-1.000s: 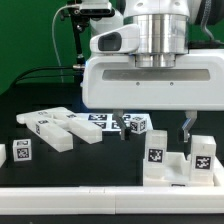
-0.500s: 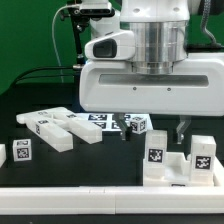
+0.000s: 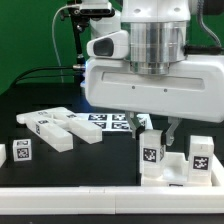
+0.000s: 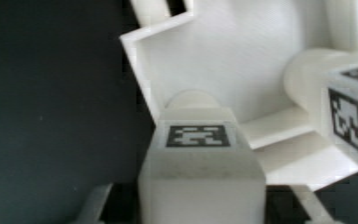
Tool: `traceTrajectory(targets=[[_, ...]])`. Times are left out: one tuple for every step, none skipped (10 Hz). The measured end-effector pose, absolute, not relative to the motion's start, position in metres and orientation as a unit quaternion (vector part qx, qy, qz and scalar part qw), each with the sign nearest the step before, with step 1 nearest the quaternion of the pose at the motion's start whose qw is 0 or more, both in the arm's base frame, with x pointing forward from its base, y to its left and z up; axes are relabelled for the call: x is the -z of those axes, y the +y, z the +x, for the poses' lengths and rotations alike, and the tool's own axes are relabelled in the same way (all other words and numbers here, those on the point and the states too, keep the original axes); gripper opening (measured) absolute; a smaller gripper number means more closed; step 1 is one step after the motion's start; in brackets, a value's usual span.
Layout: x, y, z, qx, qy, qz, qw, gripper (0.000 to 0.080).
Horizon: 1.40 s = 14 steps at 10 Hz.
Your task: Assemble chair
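Note:
The chair lies in loose white tagged parts. At the exterior view's right, two upright tagged pieces [image 3: 152, 152] [image 3: 201, 155] stand on a white block [image 3: 178, 172]. My gripper [image 3: 156, 133] has come down over the nearer upright piece, one finger [image 3: 140, 125] on each side. In the wrist view that piece [image 4: 201, 150] fills the space between the fingers of the gripper [image 4: 197, 205], and the jaws are closed on it. A second tagged piece [image 4: 345, 95] shows beside it.
Long white chair parts [image 3: 55, 128] [image 3: 82, 126] lie at the exterior view's left, with a small tagged block [image 3: 22, 152] near the front edge. The marker board [image 3: 105, 120] lies behind them. A white rail [image 3: 60, 185] borders the table's front.
The arm has turned the gripper in place over the upright piece. The fingers have drawn in from wide open to closed on it.

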State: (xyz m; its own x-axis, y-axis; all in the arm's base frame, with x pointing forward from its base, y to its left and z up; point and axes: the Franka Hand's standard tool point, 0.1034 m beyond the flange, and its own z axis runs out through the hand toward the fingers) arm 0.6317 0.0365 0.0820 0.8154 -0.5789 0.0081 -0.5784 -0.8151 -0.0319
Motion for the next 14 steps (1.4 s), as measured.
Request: traceTrajectory(targets=[[-0.082,0.038,0.633,0.007,0.389,-0.921,0.026,0.0284],[-0.082,0.039,0.633,0.002,0.466,-0.884,0.038,0.0284],[-0.082,0.04,0.636,-0.003,0.553,-0.831,0.06,0.0284],[-0.082,0.041,0.639,-0.006,0.615,-0.785,0.074,0.0284],[-0.081,0.041,0.643,-0.003,0.652,-0.753,0.085,0.0284],[-0.082,0.041,0.644,-0.008,0.688,-0.72,0.091,0.0284],[-0.081,0.042,0.644,-0.008,0.689,-0.719,0.091,0.0284],[-0.081,0.041,0.644,-0.007,0.681,-0.727,0.091,0.0286],[-0.081,0.041,0.644,-0.005,0.64,-0.763,0.089,0.0286],[-0.083,0.041,0.646,-0.004,0.562,-0.822,0.089,0.0453],[-0.086,0.041,0.648,-0.001,0.482,-0.872,0.09,0.0601],[-0.085,0.041,0.648,0.001,0.485,-0.87,0.091,0.0635],[-0.085,0.039,0.648,0.006,0.442,-0.893,0.087,0.0635],[-0.085,0.038,0.648,0.01,0.406,-0.91,0.085,0.0647]])
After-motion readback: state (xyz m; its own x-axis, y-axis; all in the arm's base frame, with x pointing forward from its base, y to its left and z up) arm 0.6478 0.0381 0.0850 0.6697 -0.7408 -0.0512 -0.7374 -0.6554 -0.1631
